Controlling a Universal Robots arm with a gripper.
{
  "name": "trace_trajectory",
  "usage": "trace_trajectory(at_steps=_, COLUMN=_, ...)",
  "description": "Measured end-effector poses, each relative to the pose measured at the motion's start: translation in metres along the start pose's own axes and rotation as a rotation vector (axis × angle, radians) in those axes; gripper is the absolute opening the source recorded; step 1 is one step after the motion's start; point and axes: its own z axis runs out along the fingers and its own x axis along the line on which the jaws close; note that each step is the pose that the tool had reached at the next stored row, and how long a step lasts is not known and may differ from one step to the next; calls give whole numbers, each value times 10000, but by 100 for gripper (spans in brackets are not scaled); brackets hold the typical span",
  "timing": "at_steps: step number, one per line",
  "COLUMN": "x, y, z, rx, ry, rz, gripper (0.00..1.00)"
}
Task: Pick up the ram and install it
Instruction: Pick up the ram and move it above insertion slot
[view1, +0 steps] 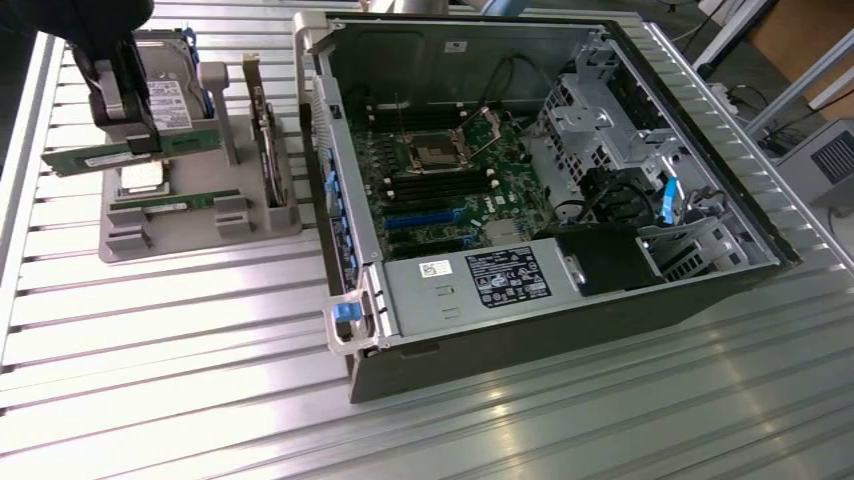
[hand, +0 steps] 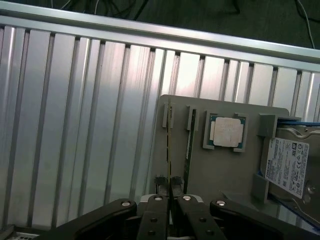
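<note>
My gripper (view1: 144, 148) hangs over the grey parts tray (view1: 200, 235) at the exterior view's upper left. It is shut on a ram stick (view1: 100, 157), a long green board held level a little above the tray. In the wrist view that stick shows edge-on as a thin line (hand: 168, 150) running out from between the closed fingertips (hand: 161, 189). The second ram stick (view1: 174, 203) lies in its tray slot, seen from the wrist as a dark strip (hand: 187, 150) beside the held one.
The tray also carries a square silver processor (hand: 226, 131), a hard drive (hand: 292, 167) and an upright expansion card (view1: 274, 150). To the exterior view's right lies the open computer case (view1: 534, 290), with its motherboard (view1: 441, 185) and power supply (view1: 487, 282) exposed. Everything sits on a ribbed aluminium table (view1: 160, 380).
</note>
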Motion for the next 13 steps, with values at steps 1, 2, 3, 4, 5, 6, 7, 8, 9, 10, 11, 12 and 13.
trace_trajectory(at_steps=1, x=0, y=1, z=-24, rx=-1, ry=0, rz=0, gripper=14)
trace_trajectory(at_steps=2, x=-1, y=3, z=-69, rx=-1, ry=1, rz=0, gripper=14)
trace_trajectory(at_steps=3, x=-1, y=4, z=-102, rx=0, ry=0, rz=0, gripper=14)
trace_trajectory(at_steps=4, x=-1, y=6, z=-136, rx=0, ry=0, rz=0, gripper=14)
trace_trajectory(at_steps=5, x=-1, y=7, z=-171, rx=-1, ry=0, rz=0, gripper=14)
trace_trajectory(at_steps=6, x=-2, y=9, z=-204, rx=0, ry=0, rz=0, gripper=14)
trace_trajectory(at_steps=7, x=-2, y=10, z=-241, rx=0, ry=0, rz=0, gripper=14)
trace_trajectory(at_steps=8, x=-2, y=12, z=-279, rx=0, ry=0, rz=0, gripper=14)
trace_trajectory(at_steps=9, x=-3, y=14, z=-319, rx=0, ry=0, rz=0, gripper=14)
trace_trajectory(at_steps=10, x=-3, y=16, z=-367, rx=0, ry=-1, rz=0, gripper=14)
trace_trajectory(at_steps=11, x=-3, y=17, z=-395, rx=0, ry=0, rz=0, gripper=14)
trace_trajectory(at_steps=12, x=-3, y=19, z=-425, rx=-2, ry=1, rz=0, gripper=14)
trace_trajectory(at_steps=13, x=-4, y=19, z=-442, rx=0, ry=0, rz=0, gripper=14)
